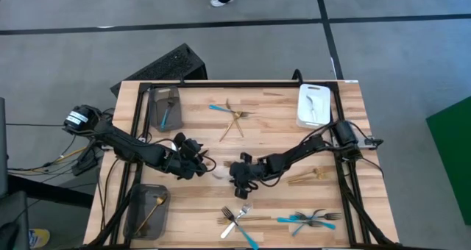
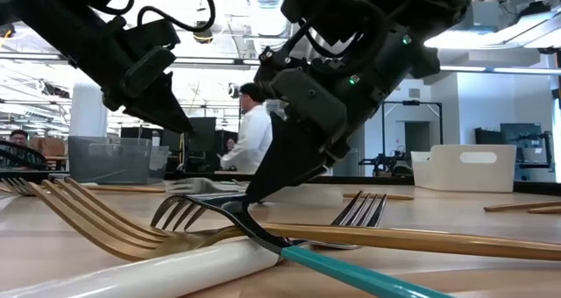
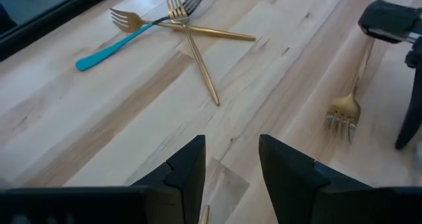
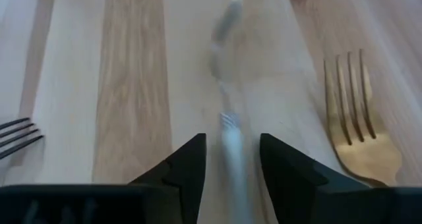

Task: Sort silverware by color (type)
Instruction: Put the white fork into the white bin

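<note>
Butcher-block wood covers the table (image 1: 272, 118), which fills the middle of the overhead frame, with silverware scattered across it. Two gold forks and a turquoise-handled fork (image 1: 219, 109) cross at upper centre; a mixed pile of silver, gold and turquoise pieces (image 1: 239, 219) lies along the bottom edge, with more turquoise forks (image 1: 313, 219) to its right. A gold fork (image 1: 309, 176) rests at centre right. Grey trays sit at upper left (image 1: 163, 106) and lower left (image 1: 147, 209), the lower one holding a gold fork, and a white tray (image 1: 315, 106) at upper right holds a silver piece. The right gripper (image 1: 241, 178) hangs low at centre frame, jaws parted and empty, straddling a silver utensil (image 4: 227, 128) that lies lengthwise between its fingers in the wrist view, a gold fork (image 4: 359, 128) just beside it. The left gripper (image 1: 188, 156) waits left of centre, jaws apart and holding nothing. The step in hand looks like grasping the silver piece; doing it well means dropping straight down, keeping the handle centred, and closing without catching the neighbouring gold fork
</note>
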{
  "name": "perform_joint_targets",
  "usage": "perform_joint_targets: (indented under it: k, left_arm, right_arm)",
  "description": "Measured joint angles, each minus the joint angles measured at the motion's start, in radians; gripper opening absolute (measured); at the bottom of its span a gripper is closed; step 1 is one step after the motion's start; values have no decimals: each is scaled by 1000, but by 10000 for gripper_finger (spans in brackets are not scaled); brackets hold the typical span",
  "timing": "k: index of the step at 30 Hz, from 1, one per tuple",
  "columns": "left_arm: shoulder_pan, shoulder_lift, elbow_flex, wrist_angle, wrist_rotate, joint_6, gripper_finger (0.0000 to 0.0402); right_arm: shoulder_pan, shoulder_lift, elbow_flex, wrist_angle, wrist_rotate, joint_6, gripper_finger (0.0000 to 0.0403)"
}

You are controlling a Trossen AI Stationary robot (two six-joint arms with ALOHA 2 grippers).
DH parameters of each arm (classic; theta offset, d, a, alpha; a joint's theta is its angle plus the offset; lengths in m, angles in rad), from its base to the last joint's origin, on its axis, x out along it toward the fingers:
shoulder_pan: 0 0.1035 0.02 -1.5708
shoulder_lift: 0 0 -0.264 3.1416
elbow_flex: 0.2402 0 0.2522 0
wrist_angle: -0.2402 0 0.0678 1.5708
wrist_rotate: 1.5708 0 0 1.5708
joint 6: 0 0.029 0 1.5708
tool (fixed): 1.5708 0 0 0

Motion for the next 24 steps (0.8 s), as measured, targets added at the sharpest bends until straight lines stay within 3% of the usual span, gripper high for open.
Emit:
perform_joint_targets:
  k: [4, 9, 15, 18, 24]
  left_arm:
    - [0, 0, 0, 1, 1, 0, 130]
    - [0, 0, 0, -1, 3, 0, 130]
    - [0, 0, 0, -7, 3, 5, 130]
    - [0, 0, -1, -11, 4, 10, 130]
    - [-6, 0, -4, -22, 29, -8, 130]
  right_arm:
    - [-9, -17, 2, -58, -8, 1, 135]
    - [-28, -46, 2, -159, -7, 1, 37]
    - [-35, -125, -1, -211, 31, 16, 34]
    - [-39, -220, -1, -323, 150, -4, 35]
    - [-87, -473, -93, -590, 519, 106, 36]
